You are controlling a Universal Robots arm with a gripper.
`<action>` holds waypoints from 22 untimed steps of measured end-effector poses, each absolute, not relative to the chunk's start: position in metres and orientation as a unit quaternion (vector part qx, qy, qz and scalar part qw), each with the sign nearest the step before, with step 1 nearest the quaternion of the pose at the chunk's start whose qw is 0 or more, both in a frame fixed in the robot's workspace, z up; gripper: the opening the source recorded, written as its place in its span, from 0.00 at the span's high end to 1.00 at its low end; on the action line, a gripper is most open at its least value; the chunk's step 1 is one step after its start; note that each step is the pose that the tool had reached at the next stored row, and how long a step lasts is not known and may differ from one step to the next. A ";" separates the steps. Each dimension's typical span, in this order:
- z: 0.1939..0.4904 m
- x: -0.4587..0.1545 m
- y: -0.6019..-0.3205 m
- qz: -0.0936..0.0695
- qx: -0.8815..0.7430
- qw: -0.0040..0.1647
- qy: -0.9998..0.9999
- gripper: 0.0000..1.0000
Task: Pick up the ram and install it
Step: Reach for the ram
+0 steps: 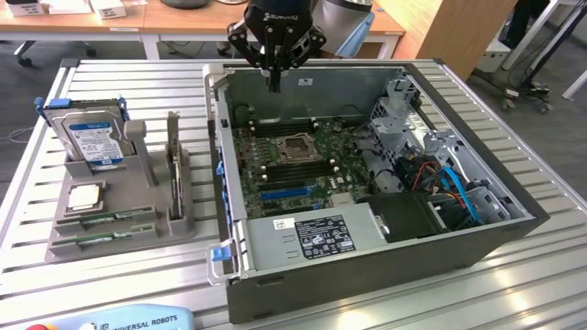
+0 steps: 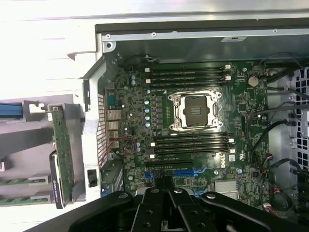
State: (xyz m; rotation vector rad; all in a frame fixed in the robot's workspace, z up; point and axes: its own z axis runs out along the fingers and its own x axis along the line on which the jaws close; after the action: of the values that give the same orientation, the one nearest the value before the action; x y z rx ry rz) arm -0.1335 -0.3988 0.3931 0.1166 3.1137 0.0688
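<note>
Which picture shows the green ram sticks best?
The exterior view: both ram sticks lie in full sight in the gray holder, at that view's left. The wrist view catches part of the ram sticks, cut off by the frame.

The pendant (image 1: 137,320) reads "UNIVERSAL ROBOTS", and the tool (image 1: 273,86) reads "ROBOTIQ".

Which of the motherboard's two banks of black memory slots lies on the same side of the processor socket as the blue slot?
The bank between the processor socket and the blue slot. The other bank lies beyond the socket, nearer the case wall.
</note>
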 end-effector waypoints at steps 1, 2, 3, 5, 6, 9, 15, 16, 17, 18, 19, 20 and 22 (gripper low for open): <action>0.393 -0.134 -0.399 0.022 0.037 0.013 0.999 0.90; 0.393 -0.135 -0.399 0.022 0.037 0.012 0.999 0.90; 0.393 -0.135 -0.399 0.022 0.037 0.012 0.999 0.90; 0.393 -0.137 -0.399 0.022 0.037 0.013 0.999 0.90; 0.393 -0.137 -0.399 0.022 0.037 0.013 0.999 0.90; 0.393 -0.139 -0.399 0.022 0.037 0.012 0.999 0.90; 0.393 -0.144 -0.399 0.022 0.037 0.013 0.999 0.90; 0.393 -0.144 -0.399 0.022 0.037 0.012 0.999 0.90; 0.393 -0.145 -0.399 0.022 0.037 0.012 0.999 0.90; 0.393 -0.146 -0.399 0.022 0.037 0.013 0.999 0.90; 0.393 -0.146 -0.399 0.022 0.037 0.012 0.999 0.90; 0.393 -0.147 -0.399 0.022 0.037 0.012 0.999 0.90; 0.393 -0.148 -0.399 0.022 0.037 0.012 0.999 0.90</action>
State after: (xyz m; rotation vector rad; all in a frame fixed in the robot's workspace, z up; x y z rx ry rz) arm -0.1484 -0.3989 0.3931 0.1165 3.1137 0.0688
